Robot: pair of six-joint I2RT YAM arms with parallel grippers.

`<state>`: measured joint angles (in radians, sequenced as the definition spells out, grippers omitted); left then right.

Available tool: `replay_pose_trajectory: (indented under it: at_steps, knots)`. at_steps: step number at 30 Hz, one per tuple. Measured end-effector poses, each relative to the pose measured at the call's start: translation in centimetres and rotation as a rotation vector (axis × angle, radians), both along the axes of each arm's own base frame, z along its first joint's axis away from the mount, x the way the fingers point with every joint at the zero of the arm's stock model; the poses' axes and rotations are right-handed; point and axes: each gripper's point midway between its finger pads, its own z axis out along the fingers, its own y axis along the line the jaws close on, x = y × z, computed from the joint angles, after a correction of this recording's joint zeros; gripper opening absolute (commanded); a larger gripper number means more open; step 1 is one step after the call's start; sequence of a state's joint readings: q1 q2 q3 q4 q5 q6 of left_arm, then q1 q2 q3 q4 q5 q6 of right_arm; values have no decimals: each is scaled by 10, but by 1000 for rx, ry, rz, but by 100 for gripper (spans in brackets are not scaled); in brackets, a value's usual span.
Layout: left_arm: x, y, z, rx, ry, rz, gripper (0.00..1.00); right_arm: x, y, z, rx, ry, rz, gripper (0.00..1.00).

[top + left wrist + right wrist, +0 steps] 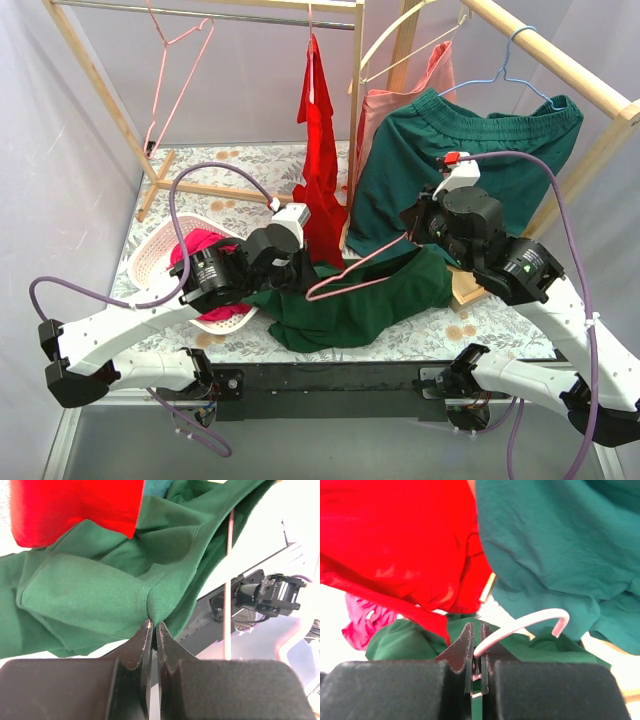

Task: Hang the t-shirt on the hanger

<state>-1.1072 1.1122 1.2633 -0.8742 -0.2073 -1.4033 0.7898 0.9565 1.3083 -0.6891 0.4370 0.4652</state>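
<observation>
Grips a ribbed edge of the dark green short-sleeved cotton t-shirt (90, 590) in the left jaws, shut tight on the fold with barely a slit between them. Has the rest of that shirt bunched low on the flower-printed worktop (250, 165), a little toward 6 o'clock from centre, between the left arm (130, 325) at 8 o'clock and the right arm (560, 320) at 4 o'clock.

Clamps the thin pink wire clothes hanger (520, 625) in the right jaws, closed on the wire at the base of the hook, with the hook's tip bent over toward 3 o'clock in the right wrist view. Holds it slanted from 2 o'clock down to 8 o'clock across the shirt in the top view, with two runs of wire bare on the green cloth and the far end hidden; cannot tell whether inside the shirt or under it.

Around the edges:
- At 12 o'clock, a red t-shirt (320, 170) hanging from the wooden rack (355, 100), hem down near the left jaws.
- At 2 o'clock, dark green elastic-waist shorts (470, 160) on a light blue wire hanger (515, 60), beside a cream hanger (400, 40).
- At 9 o'clock, a pale pink lattice basket (145, 258) with magenta cloth (200, 245) inside.
- At 11 o'clock, a second pink wire hanger (180, 60) on the rail.
</observation>
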Motion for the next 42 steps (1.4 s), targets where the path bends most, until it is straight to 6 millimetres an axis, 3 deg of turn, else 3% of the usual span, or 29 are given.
replay_pose_trajectory:
  at_steps: [4, 9, 18, 21, 27, 30, 35, 36, 38, 42]
  knots:
    - [-6, 11, 6, 4, 5, 2, 0, 10, -14, -9, -65, 4, -86, 1]
    - [-14, 27, 31, -50, -15, 6, 0, 17, -20, -13, -98, 2, -137, 1]
    - [-19, 31, 61, -94, -27, -8, 0, 29, -20, -15, -135, 4, -186, 1]
    - [-18, 22, 75, -116, -31, -23, 0, 32, -16, -6, -126, -10, -187, 1]
    - [0, -22, 93, -121, -16, -38, 0, 23, 11, 16, -130, -56, -141, 1]
    - [11, -43, 89, -107, -8, -32, 0, 7, 31, 26, -138, -76, -88, 1]
    - [21, -53, 86, -86, -4, -26, 0, -11, 45, 27, -128, -77, -38, 1]
    - [21, -52, 88, -88, -8, -28, 2, -11, 45, 26, -129, -76, -39, 1]
    - [20, -52, 92, -97, -15, -35, 36, -12, 42, 24, -132, -74, -43, 1]
    - [14, -50, 108, -141, -44, -80, 58, -13, 40, 26, -149, -78, -34, 1]
